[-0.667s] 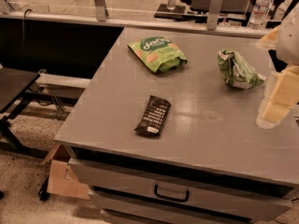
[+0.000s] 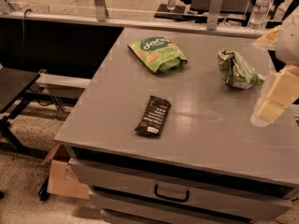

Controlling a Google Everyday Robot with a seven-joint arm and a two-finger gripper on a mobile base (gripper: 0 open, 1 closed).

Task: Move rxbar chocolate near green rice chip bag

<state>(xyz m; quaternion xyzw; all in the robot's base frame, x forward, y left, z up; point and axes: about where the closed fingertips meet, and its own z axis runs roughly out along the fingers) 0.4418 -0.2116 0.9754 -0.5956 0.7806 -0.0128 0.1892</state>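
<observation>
green rice chip bag (image 2: 157, 53): big white brand lettering, reads roughly "dang" | rxbar chocolate (image 2: 153, 115): white text lines, illegible | hand (image 2: 268, 110): over desk (image 2: 210, 139), right edge

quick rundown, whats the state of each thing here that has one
rxbar chocolate: lying flat near the table's front edge, not held, well apart from the chip bag
green rice chip bag: lying flat at the far side, untouched
darker green bag: crumpled, lying at the far right
hand: over the table's right edge, clear of the bar and both bags
drawer: shut
water bottle: upright, beyond the table
</observation>
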